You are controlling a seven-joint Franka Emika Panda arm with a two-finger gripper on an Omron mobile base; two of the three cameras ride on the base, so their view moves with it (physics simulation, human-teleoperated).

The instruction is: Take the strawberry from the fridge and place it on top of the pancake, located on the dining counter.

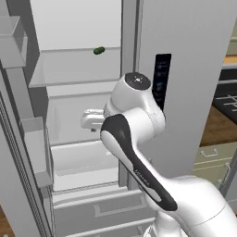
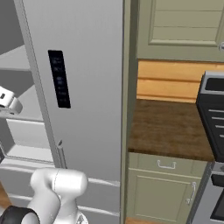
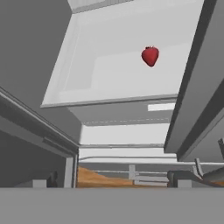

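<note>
The strawberry [image 3: 150, 56] lies on a white fridge [image 1: 194, 83] shelf [image 3: 109, 74] near its right edge; the hand [image 1: 90, 121] is fully open, empty.

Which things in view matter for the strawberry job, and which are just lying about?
For the job:
- strawberry, on a white shelf
- fridge, door open
- tool, open, at the fridge opening

Just there:
- dark green item, on the upper shelf
- stove
- side counter
</note>
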